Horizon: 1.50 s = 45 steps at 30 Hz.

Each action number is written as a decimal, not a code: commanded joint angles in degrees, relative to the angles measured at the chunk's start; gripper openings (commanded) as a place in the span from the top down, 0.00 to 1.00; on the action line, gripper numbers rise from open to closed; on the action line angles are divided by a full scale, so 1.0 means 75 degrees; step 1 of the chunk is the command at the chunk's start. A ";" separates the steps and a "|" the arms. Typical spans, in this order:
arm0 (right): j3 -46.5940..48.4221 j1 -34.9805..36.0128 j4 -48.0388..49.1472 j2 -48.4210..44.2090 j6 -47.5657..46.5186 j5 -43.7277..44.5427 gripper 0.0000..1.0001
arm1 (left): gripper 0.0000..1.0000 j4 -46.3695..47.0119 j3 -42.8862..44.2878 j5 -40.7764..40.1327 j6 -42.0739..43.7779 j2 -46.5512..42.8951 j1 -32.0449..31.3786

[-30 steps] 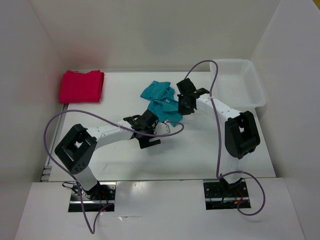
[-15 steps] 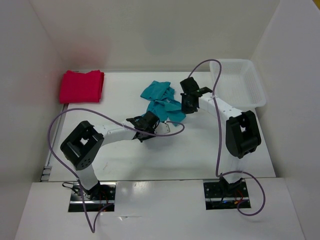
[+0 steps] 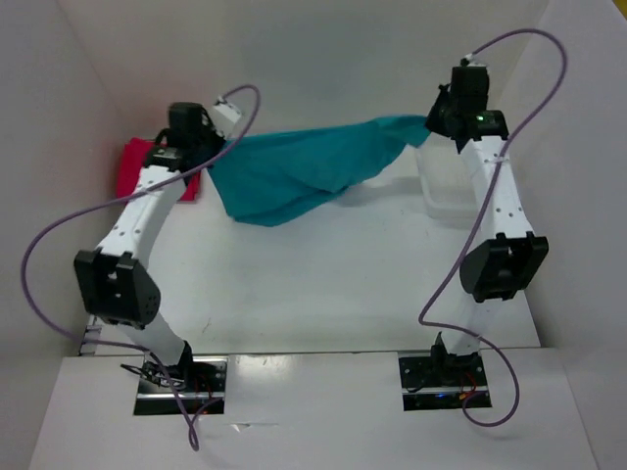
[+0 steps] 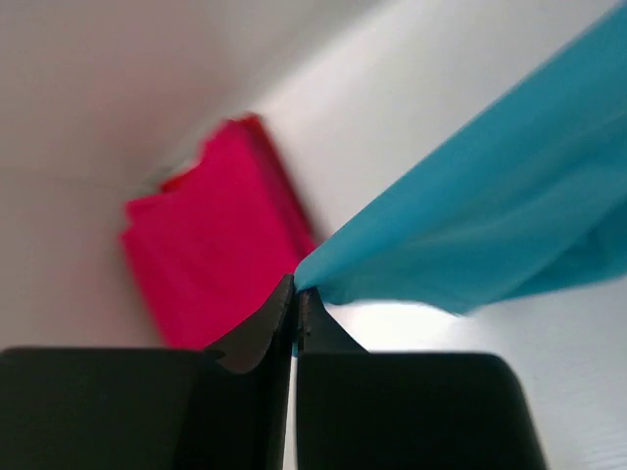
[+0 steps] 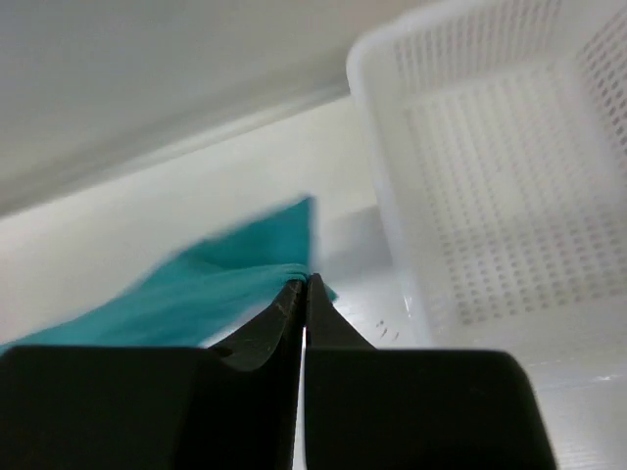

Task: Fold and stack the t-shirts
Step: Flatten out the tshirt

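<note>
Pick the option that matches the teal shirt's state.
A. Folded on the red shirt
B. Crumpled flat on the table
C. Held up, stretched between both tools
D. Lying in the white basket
C: the teal shirt hangs spread above the table, with the left tool shut on one end and the right tool shut on the other.

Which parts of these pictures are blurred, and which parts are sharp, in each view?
Left wrist: the red shirt pile and the teal shirt are smeared, while the left gripper is crisp. Right wrist: the teal shirt's edge is soft; the white basket is sharper. Top external: mostly sharp; only the left gripper's area looks slightly blurred.
</note>
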 commanded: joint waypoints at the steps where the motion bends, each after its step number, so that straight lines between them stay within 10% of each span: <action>1: 0.0628 0.0060 -0.0518 -0.0758 -0.0293 0.0249 1.00 | 1.00 -0.1017 0.0529 0.0090 0.0564 -0.1200 0.0084; 10: -0.2149 0.0060 -0.1090 -0.4072 -0.0141 0.0555 1.00 | 1.00 -0.2517 -0.1228 -0.0123 0.0858 -0.3357 0.0916; 17: -0.1697 0.0060 -0.1127 -0.2558 -0.0129 -0.0275 1.00 | 1.00 -0.2367 -0.1337 0.0523 0.0707 -0.2299 0.1409; 24: 0.5538 0.0061 -0.1983 0.2495 0.0127 -0.0478 1.00 | 1.00 -0.3361 0.5196 0.1226 -0.0138 0.2005 0.1562; 31: 0.6007 -0.0606 -0.1502 0.1574 0.0000 -0.0464 1.00 | 1.00 -0.2601 0.8040 -0.0273 -0.1004 0.2480 0.1491; 38: 0.4285 -0.0539 -0.1338 0.0003 -0.0141 -0.0865 1.00 | 1.00 -0.2530 0.6405 0.0686 -0.0619 0.1179 0.1340; 45: -0.0001 0.0329 -0.1395 -0.1871 -0.0014 0.0343 1.00 | 1.00 -0.1195 0.0745 0.0291 0.0891 -0.0999 0.0871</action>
